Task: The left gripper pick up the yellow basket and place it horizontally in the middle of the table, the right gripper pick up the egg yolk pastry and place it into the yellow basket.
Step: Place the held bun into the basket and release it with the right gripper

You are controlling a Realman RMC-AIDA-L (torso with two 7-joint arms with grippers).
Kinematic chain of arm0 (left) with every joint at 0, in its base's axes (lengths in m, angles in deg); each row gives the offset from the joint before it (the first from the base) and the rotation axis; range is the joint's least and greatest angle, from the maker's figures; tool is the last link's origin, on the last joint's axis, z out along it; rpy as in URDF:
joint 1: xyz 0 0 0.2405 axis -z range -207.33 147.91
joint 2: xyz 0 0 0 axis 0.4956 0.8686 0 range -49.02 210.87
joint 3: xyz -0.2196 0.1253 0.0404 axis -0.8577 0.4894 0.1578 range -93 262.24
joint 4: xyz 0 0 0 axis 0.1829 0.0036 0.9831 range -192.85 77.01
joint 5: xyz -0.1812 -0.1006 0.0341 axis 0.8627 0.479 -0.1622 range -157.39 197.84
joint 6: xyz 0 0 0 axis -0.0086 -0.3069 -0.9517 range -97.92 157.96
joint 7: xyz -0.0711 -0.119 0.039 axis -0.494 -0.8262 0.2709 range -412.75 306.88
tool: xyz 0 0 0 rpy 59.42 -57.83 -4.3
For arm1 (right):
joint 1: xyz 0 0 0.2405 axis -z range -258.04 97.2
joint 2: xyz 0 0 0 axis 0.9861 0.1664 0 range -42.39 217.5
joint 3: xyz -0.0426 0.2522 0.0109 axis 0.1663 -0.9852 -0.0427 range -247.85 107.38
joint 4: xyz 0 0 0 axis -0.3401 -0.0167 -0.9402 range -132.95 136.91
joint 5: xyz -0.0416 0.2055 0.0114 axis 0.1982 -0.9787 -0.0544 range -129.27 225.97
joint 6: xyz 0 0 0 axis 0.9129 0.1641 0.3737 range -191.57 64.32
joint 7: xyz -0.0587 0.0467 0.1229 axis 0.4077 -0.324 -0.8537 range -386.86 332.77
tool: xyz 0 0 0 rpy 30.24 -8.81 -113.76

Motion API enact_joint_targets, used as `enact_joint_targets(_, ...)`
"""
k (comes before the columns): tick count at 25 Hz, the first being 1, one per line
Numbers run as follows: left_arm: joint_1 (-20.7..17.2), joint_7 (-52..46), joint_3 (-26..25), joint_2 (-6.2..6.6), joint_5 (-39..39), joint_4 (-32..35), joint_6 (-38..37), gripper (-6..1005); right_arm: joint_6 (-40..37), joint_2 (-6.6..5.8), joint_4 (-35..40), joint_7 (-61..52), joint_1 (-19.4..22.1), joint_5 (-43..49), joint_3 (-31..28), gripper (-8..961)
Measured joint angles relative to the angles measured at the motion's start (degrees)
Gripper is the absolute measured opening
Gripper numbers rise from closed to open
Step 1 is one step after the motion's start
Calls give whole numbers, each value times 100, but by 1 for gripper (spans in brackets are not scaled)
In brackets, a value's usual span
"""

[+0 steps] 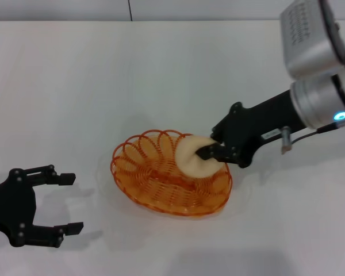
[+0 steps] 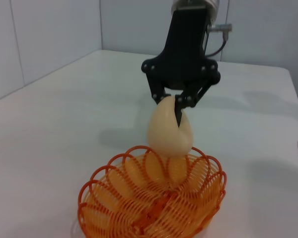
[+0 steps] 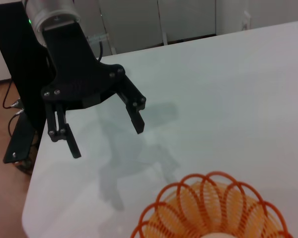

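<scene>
1. Left gripper (image 1: 66, 203): black two-finger claw with small screws, low at the robot's left over the white table (image 1: 161, 75). Fingers spread wide, nothing between them. Well apart from the basket, which lies off to its right.
2. The right wrist view shows that same claw (image 3: 105, 134) hanging above the table, prongs parted and empty, the basket rim (image 3: 208, 198) nearer the camera.
3. Yellow basket (image 1: 161, 187): oval, orange-yellow, see-through coiled wire, looped scalloped rim. It sits flat on the table between the two grippers, with its right end under the right gripper's tips.
4. Egg yolk pastry (image 1: 192, 158): small, pale cream, smooth, round. It is tilted on edge at the basket's right end, inside the rim line in the head view. In the left wrist view the pastry (image 2: 170, 131) sits above the far rim of the basket (image 2: 154, 198); can't tell whether its lower edge touches the wire.
5. Right gripper (image 1: 210, 152): black claw reaching in from the right, clenched on the pastry. One finger (image 2: 181, 115) lies across the pastry's front face; the other is behind it.
</scene>
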Motion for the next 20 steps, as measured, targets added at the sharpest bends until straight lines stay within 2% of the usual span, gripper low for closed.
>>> enact_joint_targets(11, 61, -62, -1, 31, -33, 7, 10, 874, 831, 14, -455, 53, -3, -653, 739, 49)
enact_joint_targets(17, 66, -72, -1, 44, -39, 7, 28, 875, 803, -20, -616, 402, 41, -1083, 726, 200)
enact_joint_targets(20, 72, -78, -1, 49, -41, 7, 34, 875, 784, -26, -628, 451, 56, -1078, 701, 341)
